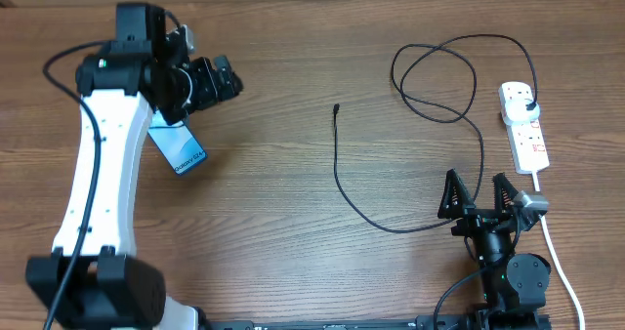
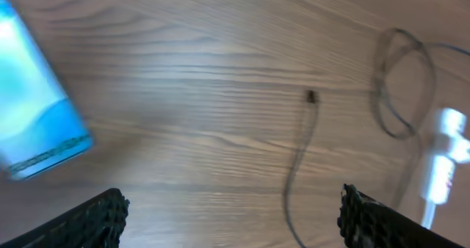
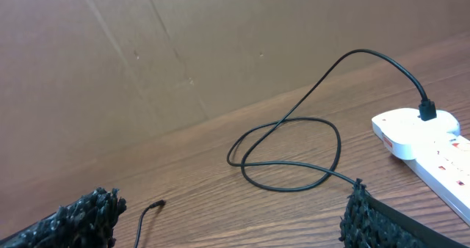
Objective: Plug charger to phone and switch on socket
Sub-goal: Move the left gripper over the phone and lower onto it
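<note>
— Left gripper (image 1: 227, 76): how does it stand?
— Spread wide with nothing between its fingers, over the left side of the table (image 1: 293, 37). The right gripper (image 1: 479, 195) is just as wide and empty, near the front edge on the right.
— And the charger (image 1: 335, 149)?
— A thin black cable lying loose on the wood. Its small connector tip (image 1: 335, 107) rests mid-table, touching nothing. From there the cable runs toward the front and curves right, close by the right gripper's fingers. It then climbs into a loop and ends in a black plug (image 1: 528, 105) seated in the far end of the socket (image 1: 527, 140).
— What does the socket look like?
— It is a white strip with small red switches at the table's right side, and its white cord (image 1: 553, 242) trails toward the front.
— And the phone (image 1: 176, 146)?
— At the left, well apart from the tip and partly under the left arm (image 1: 98, 164). Its light-blue screen is lit, with dark lettering near one end.
</note>
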You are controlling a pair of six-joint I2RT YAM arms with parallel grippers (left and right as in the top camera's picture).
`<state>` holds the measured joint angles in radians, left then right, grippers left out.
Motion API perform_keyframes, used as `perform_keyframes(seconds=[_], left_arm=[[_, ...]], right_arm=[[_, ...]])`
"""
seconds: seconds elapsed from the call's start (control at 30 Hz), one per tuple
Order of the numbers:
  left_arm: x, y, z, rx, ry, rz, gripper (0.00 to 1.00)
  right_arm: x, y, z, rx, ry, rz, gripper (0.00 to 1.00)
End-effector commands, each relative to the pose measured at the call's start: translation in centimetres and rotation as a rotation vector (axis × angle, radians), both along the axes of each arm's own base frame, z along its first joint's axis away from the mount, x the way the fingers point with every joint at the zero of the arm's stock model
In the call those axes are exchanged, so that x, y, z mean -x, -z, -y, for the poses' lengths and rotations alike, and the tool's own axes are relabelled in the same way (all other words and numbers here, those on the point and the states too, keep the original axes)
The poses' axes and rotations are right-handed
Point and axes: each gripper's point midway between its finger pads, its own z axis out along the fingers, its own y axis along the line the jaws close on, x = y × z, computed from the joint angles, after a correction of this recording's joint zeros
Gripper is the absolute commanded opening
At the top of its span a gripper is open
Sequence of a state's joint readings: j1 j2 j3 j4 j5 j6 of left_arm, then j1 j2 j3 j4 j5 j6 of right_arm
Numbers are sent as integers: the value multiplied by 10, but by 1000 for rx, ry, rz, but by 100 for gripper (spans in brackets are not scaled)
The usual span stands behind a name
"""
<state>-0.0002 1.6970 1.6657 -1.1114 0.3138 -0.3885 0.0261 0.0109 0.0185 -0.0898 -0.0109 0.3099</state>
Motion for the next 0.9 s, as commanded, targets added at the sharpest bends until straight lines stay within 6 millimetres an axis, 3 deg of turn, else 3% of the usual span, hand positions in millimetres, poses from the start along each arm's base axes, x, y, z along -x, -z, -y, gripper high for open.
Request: perform_keyframes(seconds=[0.0, 0.23, 0.5, 0.63, 0.87], left_arm=[[-11, 16, -34, -155, -157, -70, 96], [-6, 75, -61, -300, -196, -257, 99], [-3, 134, -92, -305, -249, -424, 100], [-2, 157, -107, -284, -299, -478, 100], [-8, 186, -115, -289, -312, -504, 100]], right_arm=[[0, 2, 2, 3, 11, 3, 100], [0, 2, 2, 3, 11, 3, 100], [0, 2, 2, 3, 11, 3, 100], [0, 2, 2, 3, 11, 3, 100], [0, 2, 2, 3, 11, 3, 100]])
